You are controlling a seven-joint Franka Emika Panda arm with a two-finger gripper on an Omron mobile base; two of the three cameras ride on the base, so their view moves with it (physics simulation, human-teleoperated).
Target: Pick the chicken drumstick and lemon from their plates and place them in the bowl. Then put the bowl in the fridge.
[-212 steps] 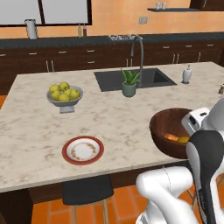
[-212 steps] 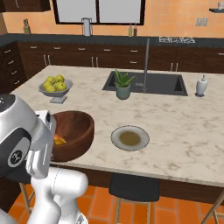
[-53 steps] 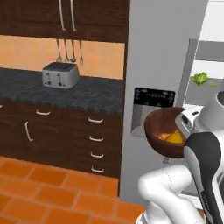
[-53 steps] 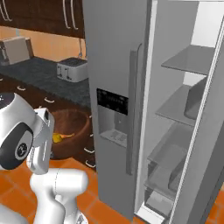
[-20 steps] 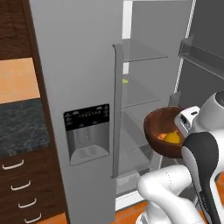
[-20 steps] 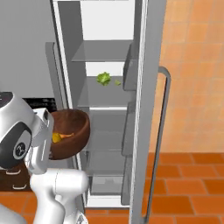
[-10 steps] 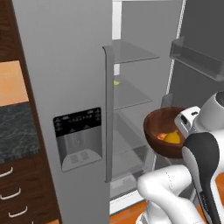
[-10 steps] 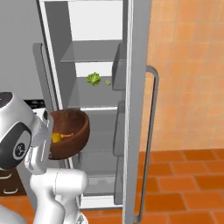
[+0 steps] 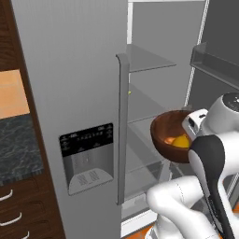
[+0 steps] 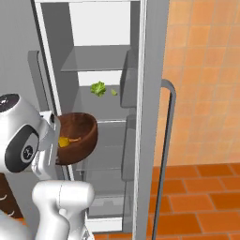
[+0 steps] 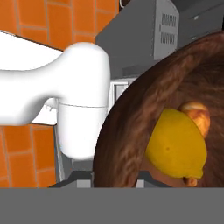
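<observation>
Hand view: lemon (image 11: 177,146) and chicken drumstick (image 11: 195,114) sit inside the bowl (image 11: 131,131).
Jaws: I'm clenched on the bowl's rim.
Bowl: held up before the open fridge (image 9: 70,70) shelves.
Writing: dispenser panel (image 9: 87,140) marks too small to read.

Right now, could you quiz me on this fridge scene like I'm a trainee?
1. True or false: the bowl already rests on a fridge shelf.
2. Which is in the bowl? A) the lemon and the chicken drumstick B) the lemon alone C) nothing
3. Fill in: the fridge door on the right stands ____.

Key: 1. False: the arm holds it in front of the shelves. 2. A. 3. open.
</observation>
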